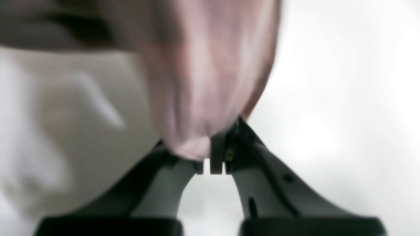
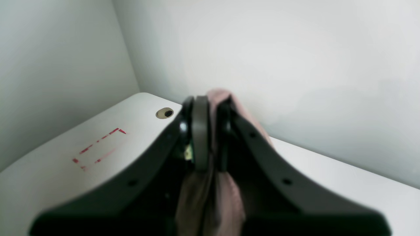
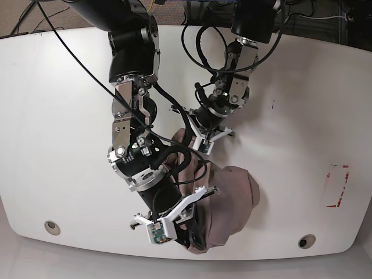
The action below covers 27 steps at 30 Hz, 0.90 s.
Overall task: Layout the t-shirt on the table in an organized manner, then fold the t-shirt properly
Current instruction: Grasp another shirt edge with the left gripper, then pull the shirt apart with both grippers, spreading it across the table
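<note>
The t-shirt, plain and unprinted, is pinched by both left hand and right hand.

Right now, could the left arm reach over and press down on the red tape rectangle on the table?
Probably not as things stand. The left gripper is shut on the t-shirt, so it would drag the cloth along. The way to the red tape rectangle across the table looks free.

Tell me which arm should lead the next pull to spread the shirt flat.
Probably the left. Both grippers are shut on the t-shirt, but the left gripper has bare table on its outer side, while the right gripper sits over the bunched bulk near the table's edge.
</note>
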### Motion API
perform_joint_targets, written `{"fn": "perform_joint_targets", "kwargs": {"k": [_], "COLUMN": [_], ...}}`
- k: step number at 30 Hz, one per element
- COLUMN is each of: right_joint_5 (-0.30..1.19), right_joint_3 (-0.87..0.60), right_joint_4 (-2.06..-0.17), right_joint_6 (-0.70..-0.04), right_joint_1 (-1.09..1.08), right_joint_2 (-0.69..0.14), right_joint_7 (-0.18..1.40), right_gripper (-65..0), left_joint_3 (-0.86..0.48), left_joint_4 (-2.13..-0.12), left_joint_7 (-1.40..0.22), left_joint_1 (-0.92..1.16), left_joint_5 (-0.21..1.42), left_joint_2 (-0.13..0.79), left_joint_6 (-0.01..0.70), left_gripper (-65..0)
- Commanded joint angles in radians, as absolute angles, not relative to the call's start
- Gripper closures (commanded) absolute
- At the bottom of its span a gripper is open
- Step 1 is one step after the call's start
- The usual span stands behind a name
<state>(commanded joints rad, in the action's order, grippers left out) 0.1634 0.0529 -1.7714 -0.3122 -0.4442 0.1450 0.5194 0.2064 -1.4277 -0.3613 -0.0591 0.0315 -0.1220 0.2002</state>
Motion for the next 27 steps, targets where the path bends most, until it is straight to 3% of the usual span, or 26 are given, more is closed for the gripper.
{"fn": "perform_joint_targets", "kwargs": {"k": [6, 18, 27], "right_joint_5": [0.163, 0.156, 0.156], "right_joint_3": [-0.021, -0.14, -0.148], "right_joint_4": [-1.719, -1.718, -1.719], "right_joint_6": [-0.312, -0.308, -0.306], "right_joint_1": [-0.456, -0.499, -0.493], "right_joint_2": [0.142, 0.142, 0.09], "right_joint_7": [0.516, 0.521, 0.521], "right_gripper": [0.0, 0.0, 0.0], "left_joint_3": [0.147, -0.084, -0.194], "left_joint_4": [-1.593, -1.886, -1.939], "left_joint_7": [-0.478, -0.737, -0.828], "left_joint_1": [-0.058, -0.114, -0.202], "left_joint_5": [0.031, 0.03, 0.031], "left_joint_2": [-0.064, -0.033, 0.033], "left_joint_6": [0.209, 0.41, 0.479], "left_gripper": [0.0, 0.0, 0.0]}}
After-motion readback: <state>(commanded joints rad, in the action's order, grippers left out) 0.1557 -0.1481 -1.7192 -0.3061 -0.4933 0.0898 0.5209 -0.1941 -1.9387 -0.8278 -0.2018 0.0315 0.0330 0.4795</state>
